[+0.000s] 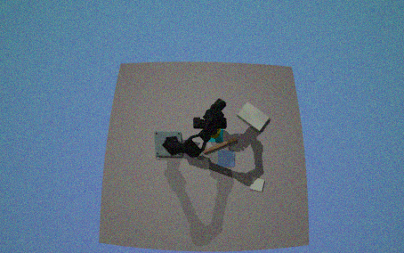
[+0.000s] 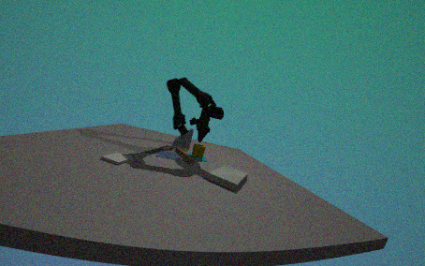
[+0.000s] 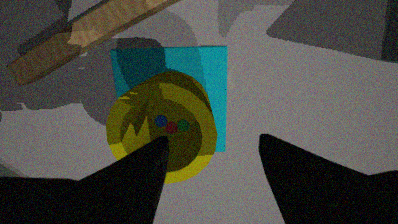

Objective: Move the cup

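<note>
While over the cup (image 3: 160, 127), end effector (image 3: 212, 160) gapes (empty).

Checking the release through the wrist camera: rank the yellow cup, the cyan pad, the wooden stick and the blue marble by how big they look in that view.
1. Cyan pad, partly hidden by the cup.
2. Yellow cup, close to the pad in apparent size; it stands nearer the camera, so these two are uncertain.
3. Wooden stick, cut off by the frame edge.
4. Blue marble, smallest.

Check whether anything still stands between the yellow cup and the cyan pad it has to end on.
Nothing visible does. The yellow cup already stands upright on the cyan pad, marbles inside. The gripper is open above it; one finger overlaps the rim in view. The wooden stick lies beside the pad.
</note>
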Robot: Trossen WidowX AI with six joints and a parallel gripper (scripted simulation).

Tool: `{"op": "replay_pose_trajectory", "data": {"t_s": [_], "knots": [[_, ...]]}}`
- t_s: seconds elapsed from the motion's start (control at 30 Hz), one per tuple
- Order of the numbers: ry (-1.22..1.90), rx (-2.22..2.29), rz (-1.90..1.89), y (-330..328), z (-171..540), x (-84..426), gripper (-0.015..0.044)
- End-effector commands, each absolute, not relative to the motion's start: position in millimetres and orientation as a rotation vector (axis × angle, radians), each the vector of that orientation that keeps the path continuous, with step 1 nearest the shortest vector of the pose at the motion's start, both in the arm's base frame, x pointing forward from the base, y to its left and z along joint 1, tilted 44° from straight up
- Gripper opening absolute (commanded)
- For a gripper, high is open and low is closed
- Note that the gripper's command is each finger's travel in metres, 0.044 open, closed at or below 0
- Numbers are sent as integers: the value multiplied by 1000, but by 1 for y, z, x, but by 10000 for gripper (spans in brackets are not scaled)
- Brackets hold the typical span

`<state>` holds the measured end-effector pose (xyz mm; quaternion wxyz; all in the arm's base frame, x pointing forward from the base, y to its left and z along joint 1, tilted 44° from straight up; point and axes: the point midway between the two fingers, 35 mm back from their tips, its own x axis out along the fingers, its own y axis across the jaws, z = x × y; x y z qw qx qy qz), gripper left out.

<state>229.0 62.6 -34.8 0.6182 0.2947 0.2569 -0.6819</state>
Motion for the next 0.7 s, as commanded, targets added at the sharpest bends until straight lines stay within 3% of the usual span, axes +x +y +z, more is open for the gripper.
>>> {"op": "replay_pose_trajectory", "data": {"t_s": [0.0, 0.13, 0.67], "knots": [[592, 676, -1570, 62, -35, 229, 330], [592, 677, -1569, 65, -33, 230, 435], [595, 692, -1568, 105, 13, 231, 440]]}}
